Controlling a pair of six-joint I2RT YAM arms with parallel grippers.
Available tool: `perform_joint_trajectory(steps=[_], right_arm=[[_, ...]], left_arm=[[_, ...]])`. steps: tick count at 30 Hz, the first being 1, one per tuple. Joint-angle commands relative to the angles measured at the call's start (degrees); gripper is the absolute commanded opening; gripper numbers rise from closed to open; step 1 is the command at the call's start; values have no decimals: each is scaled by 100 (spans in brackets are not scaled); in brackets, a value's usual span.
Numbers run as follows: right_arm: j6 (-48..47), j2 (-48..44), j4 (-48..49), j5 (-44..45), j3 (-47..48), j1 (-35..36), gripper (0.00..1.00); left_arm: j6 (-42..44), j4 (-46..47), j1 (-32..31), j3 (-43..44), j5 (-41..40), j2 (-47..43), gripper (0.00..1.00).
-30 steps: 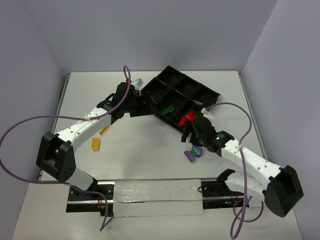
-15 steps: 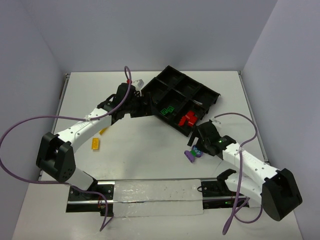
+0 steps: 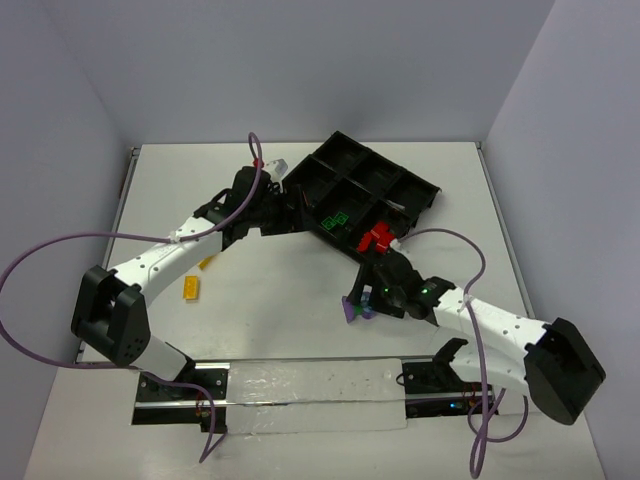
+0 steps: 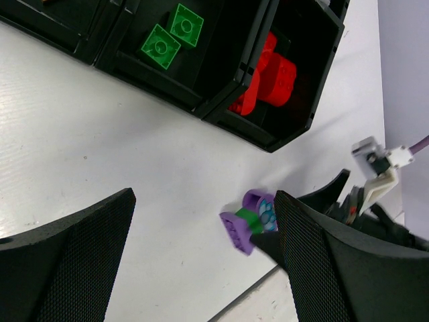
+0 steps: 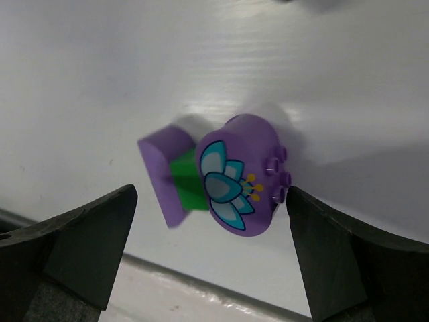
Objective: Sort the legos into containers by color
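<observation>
The right gripper (image 3: 365,297) hangs low over the table (image 3: 290,320) with its jaws spread wide and nothing held. Between the fingers (image 5: 74,248) lies a cluster of three pieces: a rounded purple flower piece (image 5: 241,178), a small purple brick (image 5: 163,174) and a green piece (image 5: 188,184) wedged between them. The cluster rests on the table, near the corner of the black divided tray (image 3: 425,190) but outside it. Whether the three pieces are clipped together or merely touching cannot be determined. Main hazard: closing on the whole cluster would carry the green piece along with the purple ones, and a release into one compartment would missort it. Second hazard: the flower piece has a domed, smooth side, so flat pads may squeeze it out sideways or rotate it, scattering the cluster. Third hazard: the cluster nearly fills the gap between the fingers, so with a slight misalignment one finger could make contact first and push it across the table. The left gripper (image 4: 204,194) is also spread wide and empty, just beside the tray's near edge, so a shared approach to the tray risks arm contact. Green bricks (image 3: 335,218) and red bricks (image 3: 376,238) occupy separate compartments. Two yellow bricks (image 3: 189,288) lie unsorted by the left arm.
</observation>
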Motion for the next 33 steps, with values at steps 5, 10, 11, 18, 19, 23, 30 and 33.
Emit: perform_joint_trajectory(steps=[5,10,11,18,19,23,30,33], right_arm=[[-73,1151,448,34,1107,774,100],[-307,1019,144,503,1330,795,100],[-383,934,23,626,1356,785,100],[-596,17,-781,1189,1102,298,100],[-621,-131,-858,1200,1084,166,100],[-807,-904,-1030,1164,743,-682,100],[-1079,-1178,-1168,1148,939,-1214,100],[-1070,-1091,-1118,1086,949,-1217,100]], left_arm=[[92,-162,-53,67,-290,-345,92],[26,-78,-48,-151,-105,-301,92],[36,-48,-48,-199,-74,-282,92],[515,-121,-106,-585,202,-174,91],[654,-127,-140,-643,255,-174,91],[1490,-615,-829,-792,304,-54,91],[1495,-656,-1684,-887,-375,394,78],[1476,-619,-1745,-936,-588,505,70]])
